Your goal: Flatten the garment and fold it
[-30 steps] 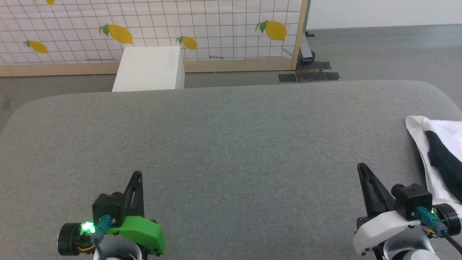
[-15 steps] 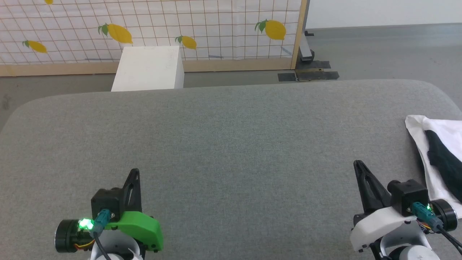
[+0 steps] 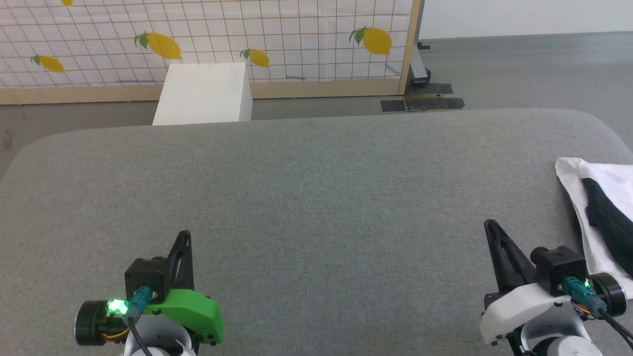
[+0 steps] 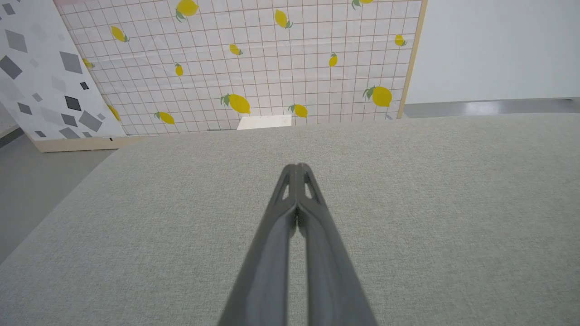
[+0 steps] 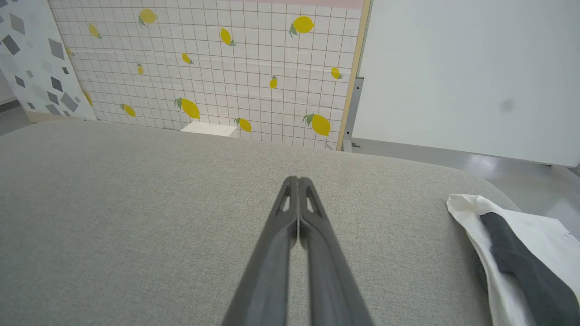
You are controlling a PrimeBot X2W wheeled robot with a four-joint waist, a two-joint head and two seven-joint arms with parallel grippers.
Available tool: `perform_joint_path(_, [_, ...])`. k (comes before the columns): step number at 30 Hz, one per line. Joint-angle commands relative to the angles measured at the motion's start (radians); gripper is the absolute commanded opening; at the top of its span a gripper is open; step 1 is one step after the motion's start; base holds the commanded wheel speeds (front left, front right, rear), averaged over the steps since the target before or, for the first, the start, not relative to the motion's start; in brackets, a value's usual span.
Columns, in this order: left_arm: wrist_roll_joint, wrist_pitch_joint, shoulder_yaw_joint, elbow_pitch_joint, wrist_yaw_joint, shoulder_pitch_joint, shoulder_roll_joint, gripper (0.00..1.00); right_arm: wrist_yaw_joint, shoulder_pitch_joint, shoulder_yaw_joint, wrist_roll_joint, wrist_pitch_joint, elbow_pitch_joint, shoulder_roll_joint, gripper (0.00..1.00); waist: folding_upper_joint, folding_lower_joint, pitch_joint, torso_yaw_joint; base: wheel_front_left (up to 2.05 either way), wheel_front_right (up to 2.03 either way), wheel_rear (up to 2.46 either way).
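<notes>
Since a second ago both tools have crept slightly up and left in the head view, and the garment (image 3: 606, 173) has not stirred. We see the left tool (image 3: 184, 234) and the right tool (image 3: 488, 223) low in the frame, each pressed fully shut on nothing. The garment lies folded at the right edge of the bench (image 3: 316, 198), cut off by the frame. We judge the job done: neither flattening nor folding remains. We count one garment, two tools, one bench and one white box (image 3: 203, 94).
</notes>
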Motion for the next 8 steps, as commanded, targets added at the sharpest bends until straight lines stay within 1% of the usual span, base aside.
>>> perform_joint_path(1, [0.010, 0.001, 0.004, 0.003, -0.008, -0.017, -0.006, 0.00, -0.002, -0.019, 0.002, -0.001, 0.003, 0.002, 0.003, 0.00, -0.0001, 0.0000, 0.000, 0.000, 0.00, 0.00, 0.00])
perform_joint_path(8, [0.010, 0.001, 0.004, 0.003, -0.008, -0.017, -0.006, 0.00, -0.002, -0.019, 0.002, -0.001, 0.003, 0.002, 0.003, 0.00, -0.0001, 0.0000, 0.000, 0.000, 0.00, 0.00, 0.00])
